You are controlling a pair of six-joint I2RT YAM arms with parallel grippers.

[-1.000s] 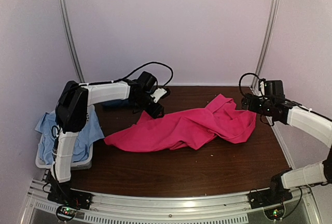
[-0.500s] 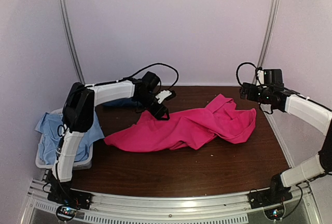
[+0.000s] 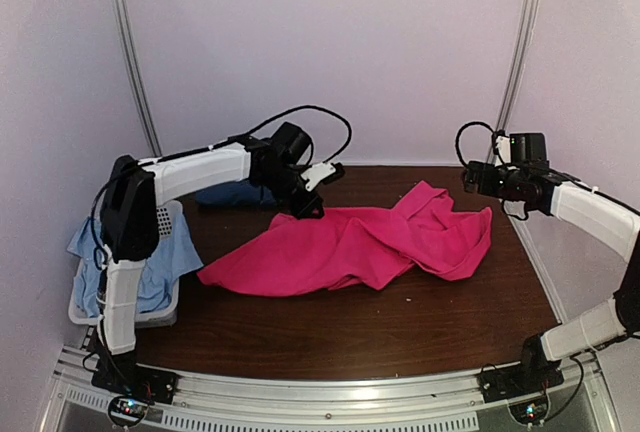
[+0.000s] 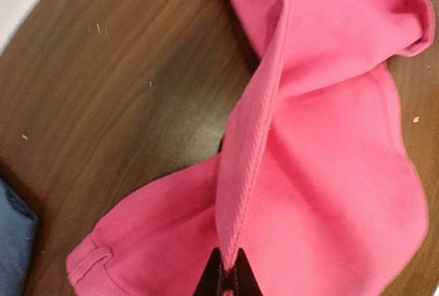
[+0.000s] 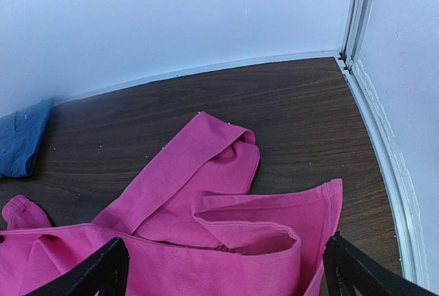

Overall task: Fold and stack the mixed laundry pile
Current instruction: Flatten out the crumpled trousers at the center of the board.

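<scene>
- My left gripper (image 4: 226, 277) pinches the ribbed hem of the crumpled magenta-pink knit shirt (image 4: 329, 173).
- My right gripper (image 5: 226, 268) hangs spread wide.
- Left jaws gaped a moment ago.

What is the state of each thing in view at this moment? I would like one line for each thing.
left gripper: shut on a ribbed hem of the pink shirt.
right gripper: open, holding nothing.
pink shirt: unfolded, crumpled on the table.
dark blue T-shirt: folded, lying far left.
light-blue cloth: unfolded, draped over the basket.
basket: upright.
</scene>
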